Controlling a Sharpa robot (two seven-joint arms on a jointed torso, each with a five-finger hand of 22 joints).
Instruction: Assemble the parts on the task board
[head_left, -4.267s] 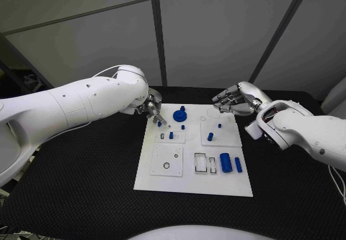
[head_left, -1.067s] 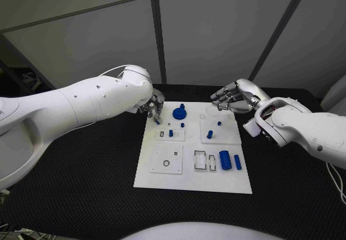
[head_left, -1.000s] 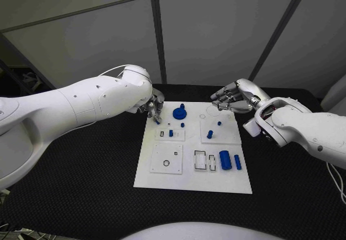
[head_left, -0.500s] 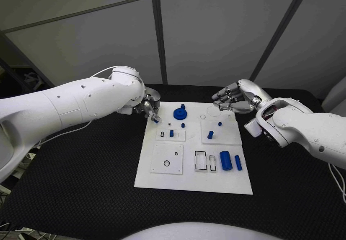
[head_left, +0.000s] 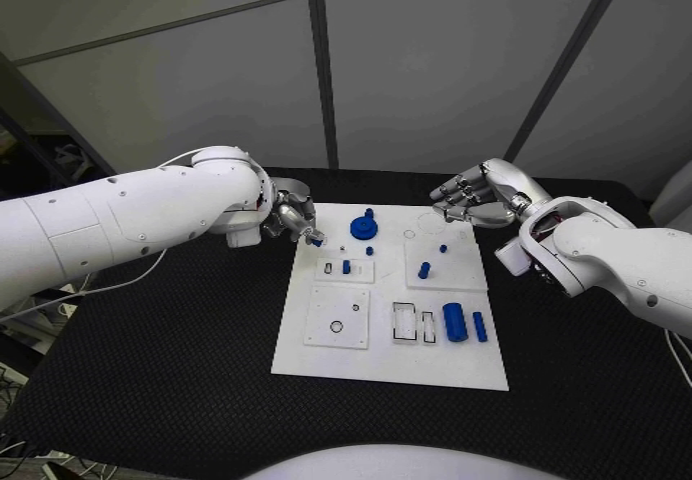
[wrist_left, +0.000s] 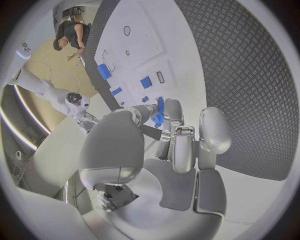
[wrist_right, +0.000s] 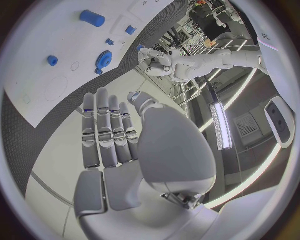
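By task board (head_left: 392, 362) far edge: blue gear (head_left: 362, 229), left hand (head_left: 293, 217) pinching peg (head_left: 313, 239).

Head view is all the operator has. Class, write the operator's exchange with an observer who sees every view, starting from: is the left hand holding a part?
Observer: Yes. The left wrist view shows a small blue part pinched between the fingers of the left hand.
Operator: And the right hand, is anything inside it?
Observer: No. The right wrist view shows the right hand with a bare palm and its fingers stretched out side by side.
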